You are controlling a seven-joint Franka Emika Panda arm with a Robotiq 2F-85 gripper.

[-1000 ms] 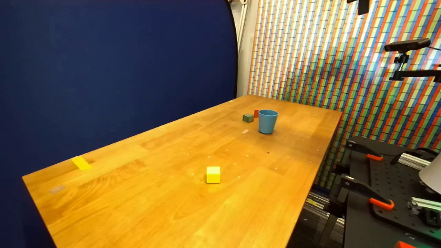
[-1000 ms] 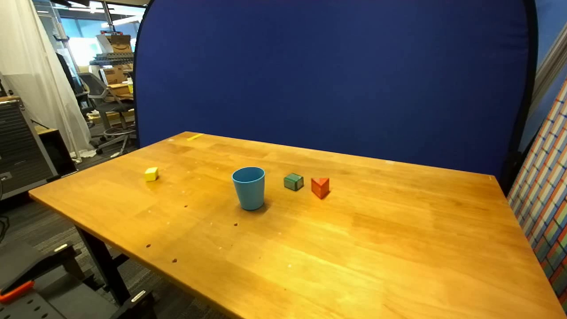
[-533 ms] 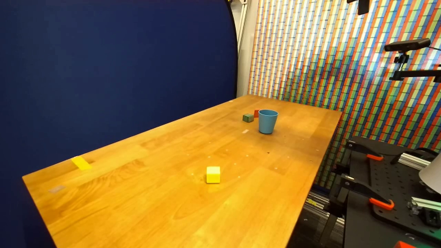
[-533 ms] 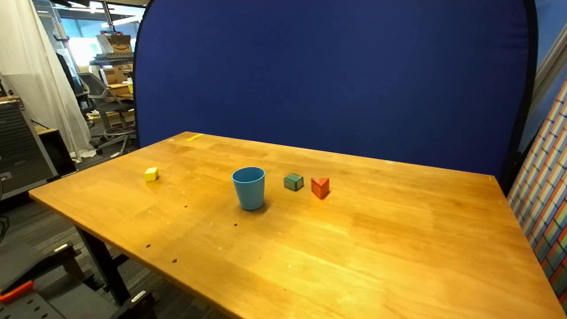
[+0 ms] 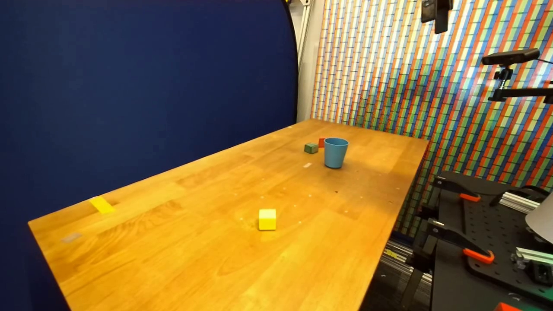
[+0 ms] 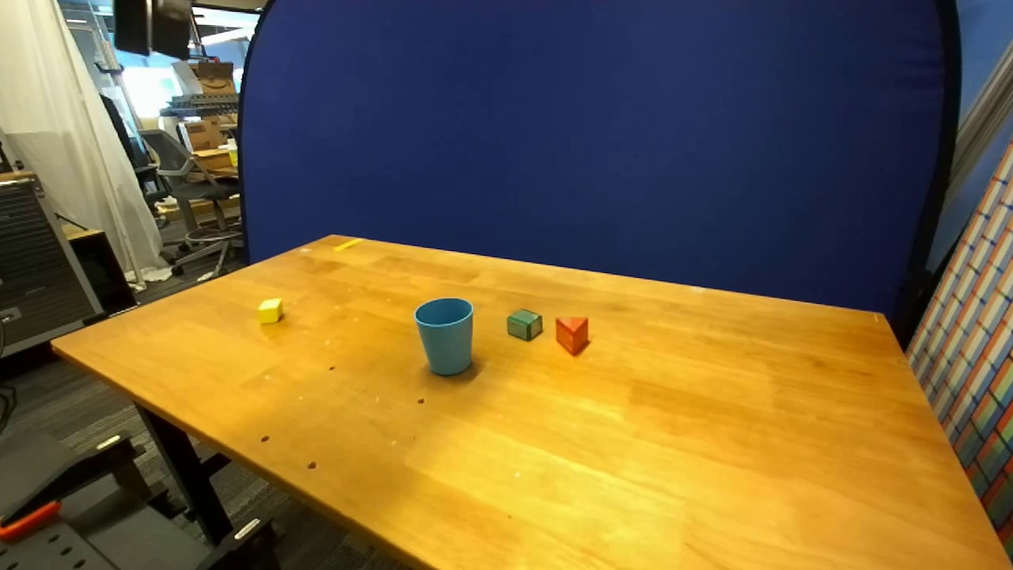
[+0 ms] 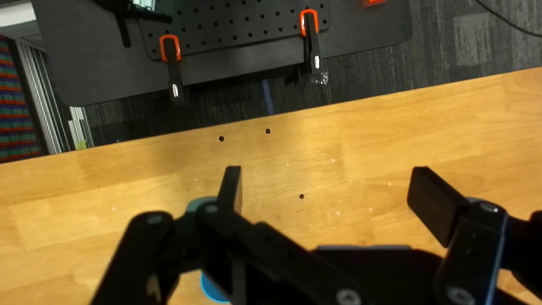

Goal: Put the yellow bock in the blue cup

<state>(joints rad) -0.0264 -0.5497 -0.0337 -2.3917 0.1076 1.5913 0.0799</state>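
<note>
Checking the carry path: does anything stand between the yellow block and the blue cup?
Nothing visible stands between the yellow block and the blue cup in both exterior views. The green block and red block lie beyond the cup, off that path.
</note>
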